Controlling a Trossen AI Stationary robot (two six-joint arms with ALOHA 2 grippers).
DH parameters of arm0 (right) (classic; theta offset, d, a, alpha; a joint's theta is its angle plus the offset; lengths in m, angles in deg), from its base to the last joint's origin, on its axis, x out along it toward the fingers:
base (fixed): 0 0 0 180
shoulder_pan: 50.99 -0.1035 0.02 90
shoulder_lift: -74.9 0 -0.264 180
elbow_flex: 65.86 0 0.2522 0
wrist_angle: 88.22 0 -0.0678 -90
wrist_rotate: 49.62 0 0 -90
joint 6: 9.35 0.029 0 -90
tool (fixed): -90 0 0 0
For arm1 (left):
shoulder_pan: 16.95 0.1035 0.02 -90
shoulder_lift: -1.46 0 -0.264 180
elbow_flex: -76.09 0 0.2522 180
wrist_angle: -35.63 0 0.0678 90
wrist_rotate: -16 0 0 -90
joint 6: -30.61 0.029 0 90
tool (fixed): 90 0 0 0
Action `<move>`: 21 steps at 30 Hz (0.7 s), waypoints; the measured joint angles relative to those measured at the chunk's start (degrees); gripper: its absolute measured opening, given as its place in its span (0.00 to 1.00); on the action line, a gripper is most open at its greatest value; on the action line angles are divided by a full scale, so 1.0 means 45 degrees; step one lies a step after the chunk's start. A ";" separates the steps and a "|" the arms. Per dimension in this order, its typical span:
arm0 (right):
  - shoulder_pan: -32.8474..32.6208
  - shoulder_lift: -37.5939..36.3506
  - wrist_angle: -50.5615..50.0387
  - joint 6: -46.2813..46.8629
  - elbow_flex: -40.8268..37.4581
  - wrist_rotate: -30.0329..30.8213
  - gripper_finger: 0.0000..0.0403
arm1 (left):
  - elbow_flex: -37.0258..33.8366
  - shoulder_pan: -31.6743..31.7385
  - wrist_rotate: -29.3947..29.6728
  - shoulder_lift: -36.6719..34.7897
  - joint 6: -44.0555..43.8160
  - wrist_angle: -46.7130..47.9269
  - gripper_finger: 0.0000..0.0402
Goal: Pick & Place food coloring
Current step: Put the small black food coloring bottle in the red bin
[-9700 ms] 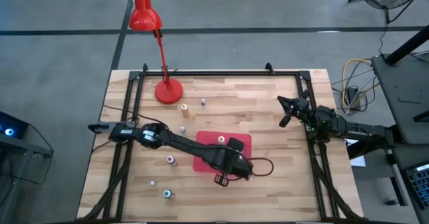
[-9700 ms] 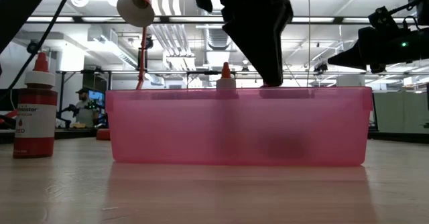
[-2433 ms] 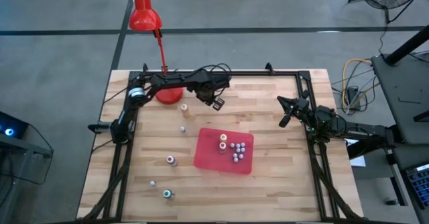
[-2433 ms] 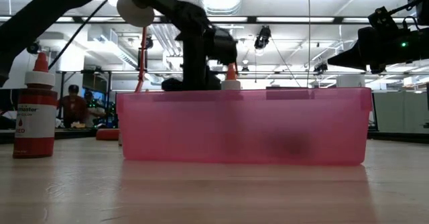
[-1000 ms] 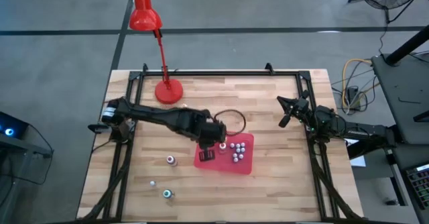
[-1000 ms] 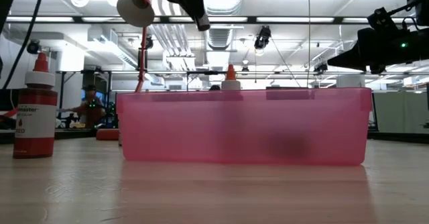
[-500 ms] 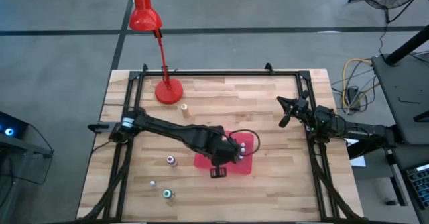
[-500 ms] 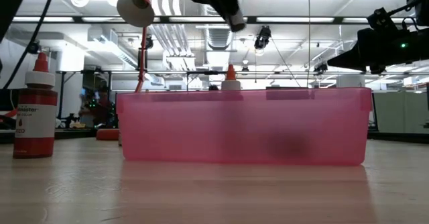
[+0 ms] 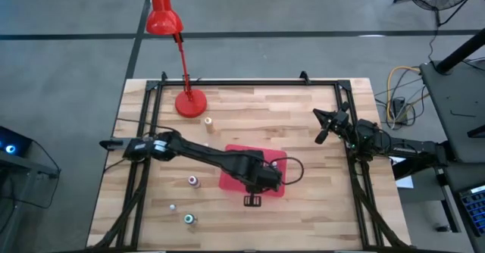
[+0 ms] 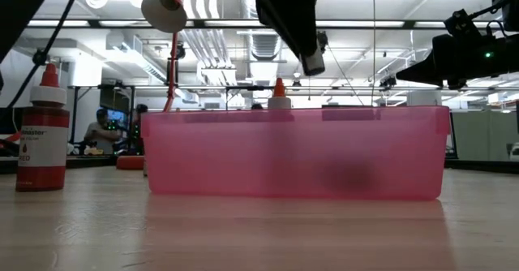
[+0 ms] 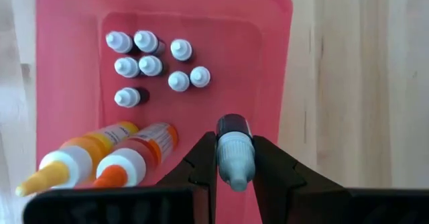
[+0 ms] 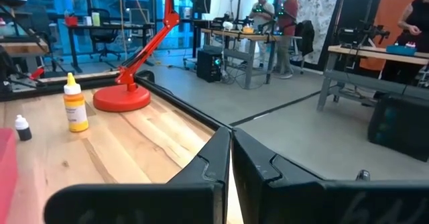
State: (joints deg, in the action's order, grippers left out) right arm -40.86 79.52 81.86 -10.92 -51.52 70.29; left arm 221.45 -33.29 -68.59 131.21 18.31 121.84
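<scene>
Claw on the left arm [image 11: 234, 158] grips a small pale-capped food coloring bottle [image 11: 234, 151], now swung over the pink bin [image 9: 232, 180] w/ it, a couple secs ago still short of there. Drop looks next. Several bottles [image 11: 151, 65] already sit inside; others [image 9: 194, 181] wait on the desk [image 9: 303, 117]. Right claw [image 12: 230, 158], clenched, is parked at the desk's far-right edge.

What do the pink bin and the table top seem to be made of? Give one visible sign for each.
Bin: likely plastic, smooth and translucent; dim shapes show through its wall in the low view.
Table top: looks like wood, pale and matte to lightly sealed; narrow joined strips with visible grain, butcher-block style. It could be a wood-look surface.
</scene>
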 joint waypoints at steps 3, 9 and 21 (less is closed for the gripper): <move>0.0000 0.0005 0.0000 0.0070 0.0000 -0.0001 0.02 | -0.0333 0.0000 0.0015 0.0010 0.0165 -0.0230 0.11; 0.0004 0.0005 0.0000 -0.0007 0.0000 0.0002 0.02 | -0.1367 0.0029 0.0436 0.0010 0.0497 -0.1079 0.11; 0.0002 0.0005 0.0000 0.0033 0.0000 0.0004 0.02 | -0.3454 0.0034 0.0899 0.0015 0.1069 -0.3036 0.11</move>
State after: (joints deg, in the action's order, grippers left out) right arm -40.86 79.54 81.86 -10.77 -51.52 70.31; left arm 205.91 -33.14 -64.54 131.27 23.12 108.18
